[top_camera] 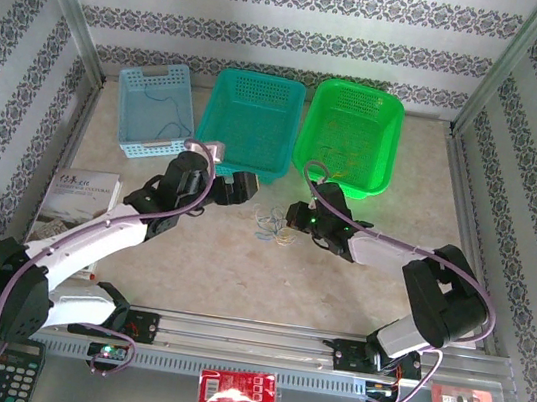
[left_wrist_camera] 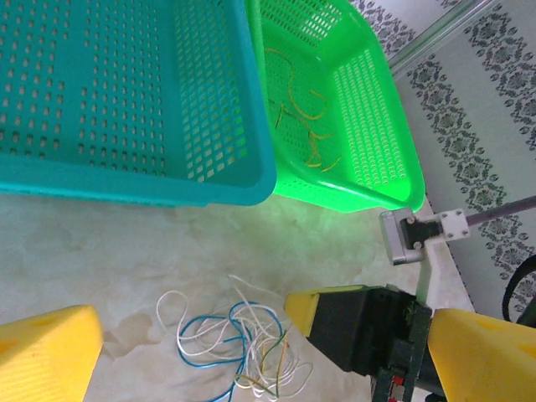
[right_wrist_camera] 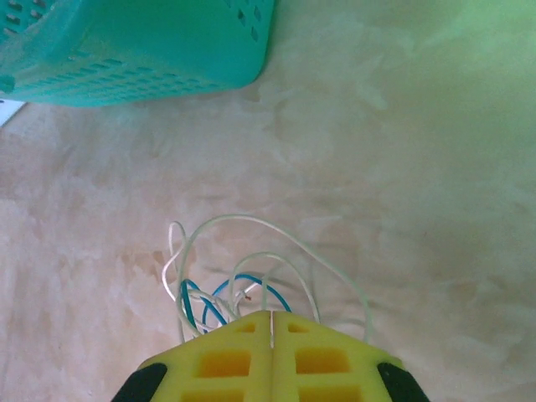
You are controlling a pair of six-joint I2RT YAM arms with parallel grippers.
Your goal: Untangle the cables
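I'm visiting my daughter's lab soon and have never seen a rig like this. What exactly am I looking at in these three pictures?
This is a robot with two arms, the left arm and the right arm, bolted at the near edge of a table. The wide picture comes from a fixed camera above and behind them. The other two come from a small camera on each wrist, so the yellow blocks there are that arm's own fingers.

On the table lies a small tangle of thin cables in blue, white and yellowish colours. Behind it stand a light blue basket, a teal basket and a green basket. The green one holds a few yellow-orange strands.

The left end effector is open beside the tangle. The right end effector is shut at the tangle's edge, apparently pinching part of it.
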